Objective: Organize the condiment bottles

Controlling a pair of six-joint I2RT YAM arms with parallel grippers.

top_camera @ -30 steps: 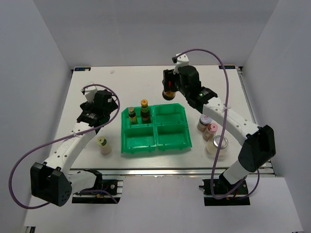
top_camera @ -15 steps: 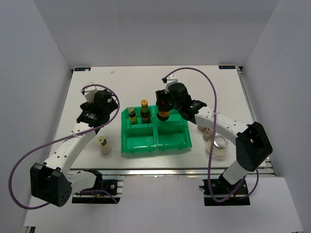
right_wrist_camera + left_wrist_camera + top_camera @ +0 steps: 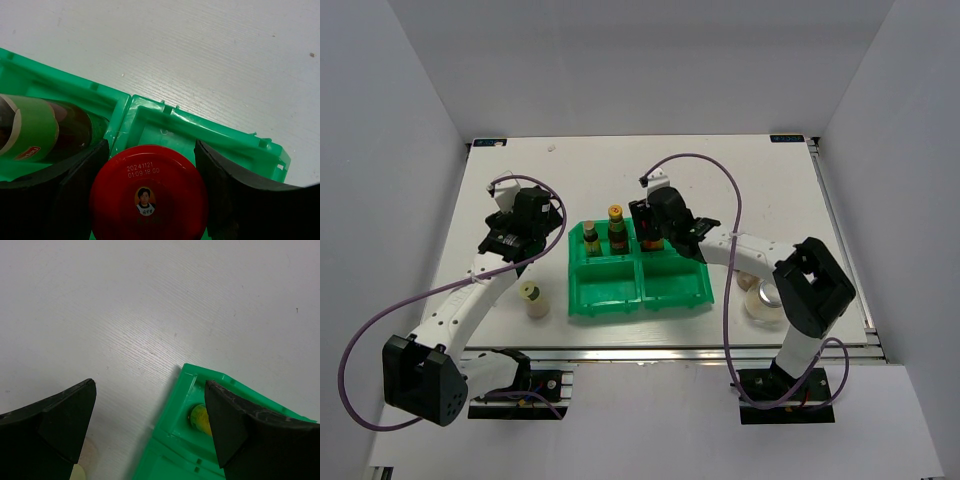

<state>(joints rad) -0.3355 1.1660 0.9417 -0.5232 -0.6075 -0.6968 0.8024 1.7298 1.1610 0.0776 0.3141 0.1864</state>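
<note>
My right gripper (image 3: 651,232) is shut on the red-lidded dark jar (image 3: 147,200) and holds it low in the back right compartment of the green tray (image 3: 672,292). Its fingers (image 3: 235,195) flank the lid. Two slim dark yellow-capped bottles (image 3: 591,238) (image 3: 617,226) stand in the back left compartment; one shows in the right wrist view (image 3: 45,130). My left gripper (image 3: 507,242) is open and empty over the table left of the tray; it also shows in the left wrist view (image 3: 150,432). A cream yellow-capped bottle (image 3: 532,298) stands near the tray's front left.
A silver-lidded jar (image 3: 767,300) stands right of the tray, and a pink-capped bottle (image 3: 751,283) is partly hidden behind my right arm. The left wrist view shows the tray's back left corner (image 3: 182,390) with a bottle's yellow label (image 3: 197,417) inside.
My right gripper has carried the red-lidded jar from behind the tray forward and down into the back right compartment. The left arm has not moved.
</note>
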